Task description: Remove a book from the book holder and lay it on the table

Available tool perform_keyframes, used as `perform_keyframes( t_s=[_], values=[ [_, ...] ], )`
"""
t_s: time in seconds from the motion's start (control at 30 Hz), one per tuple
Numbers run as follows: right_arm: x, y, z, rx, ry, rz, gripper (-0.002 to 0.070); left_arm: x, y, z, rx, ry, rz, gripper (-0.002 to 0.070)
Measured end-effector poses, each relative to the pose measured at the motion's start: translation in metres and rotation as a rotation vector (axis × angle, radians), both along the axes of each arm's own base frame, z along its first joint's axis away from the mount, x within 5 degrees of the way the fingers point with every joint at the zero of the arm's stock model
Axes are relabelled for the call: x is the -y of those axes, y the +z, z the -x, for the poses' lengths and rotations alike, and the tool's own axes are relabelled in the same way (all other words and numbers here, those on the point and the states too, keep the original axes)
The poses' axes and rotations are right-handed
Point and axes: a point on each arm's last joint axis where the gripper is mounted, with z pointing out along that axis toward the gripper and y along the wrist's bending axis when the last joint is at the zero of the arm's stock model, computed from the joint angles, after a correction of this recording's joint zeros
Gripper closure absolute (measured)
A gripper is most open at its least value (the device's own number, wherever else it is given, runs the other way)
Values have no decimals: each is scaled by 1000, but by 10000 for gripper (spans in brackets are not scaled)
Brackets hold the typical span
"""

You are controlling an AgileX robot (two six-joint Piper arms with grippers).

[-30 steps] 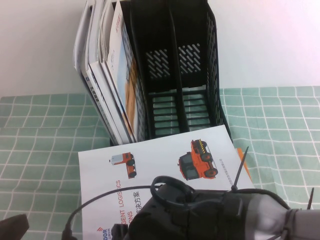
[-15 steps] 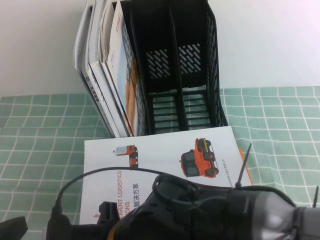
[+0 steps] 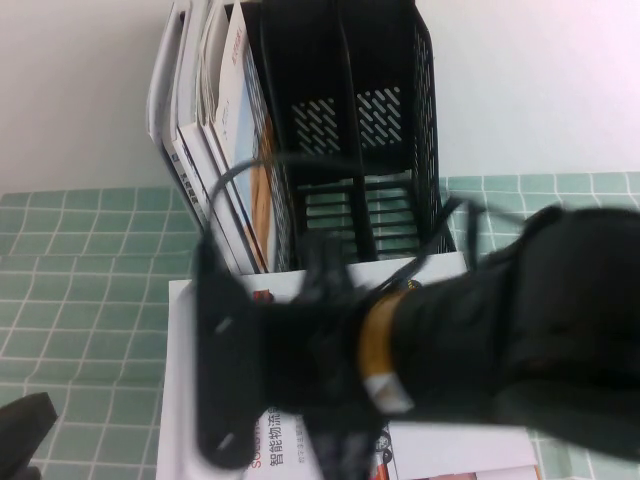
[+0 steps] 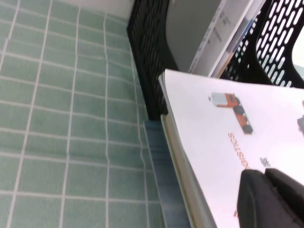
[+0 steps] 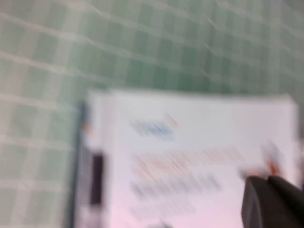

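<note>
The book (image 3: 180,390), a thin white brochure with orange vehicles and red lettering, lies flat on the table (image 3: 80,260) in front of the black book holder (image 3: 395,60). My right arm crosses above it, blurred, and hides most of it. My right gripper (image 3: 222,400) is at the arm's left end over the book; in the right wrist view its fingers (image 5: 266,202) are together above the cover (image 5: 190,142). My left gripper (image 3: 25,420) sits at the near left corner; its fingers (image 4: 259,199) are shut beside the book (image 4: 204,133) and the holder (image 4: 147,57).
Several other brochures (image 3: 215,130) stand in the holder's left slot; the two right slots hold nothing. A blue-edged booklet (image 4: 159,166) lies under the book. A white wall is behind the holder. Green cloth shows on both sides.
My right arm has risen and moved forward over the book, now blurred and filling the middle of the view. The book has stayed flat on the table. The left gripper has risen slightly.
</note>
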Motion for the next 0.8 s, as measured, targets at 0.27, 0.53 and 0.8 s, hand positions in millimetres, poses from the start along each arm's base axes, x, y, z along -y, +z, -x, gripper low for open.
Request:
perform_keyframes(
  t_s=[0.27, 0.53, 0.8],
  values=[
    [100, 45, -27, 169, -443, 26, 678, -1, 7, -1, 109, -20, -26, 675],
    [197, 45, 10, 235, -663, -151, 678, 3, 20, -3, 292, -81, -74, 675],
    [267, -14, 51, 233, -774, -429, 678, 12, 16, -2, 423, -181, -90, 675]
  ],
)
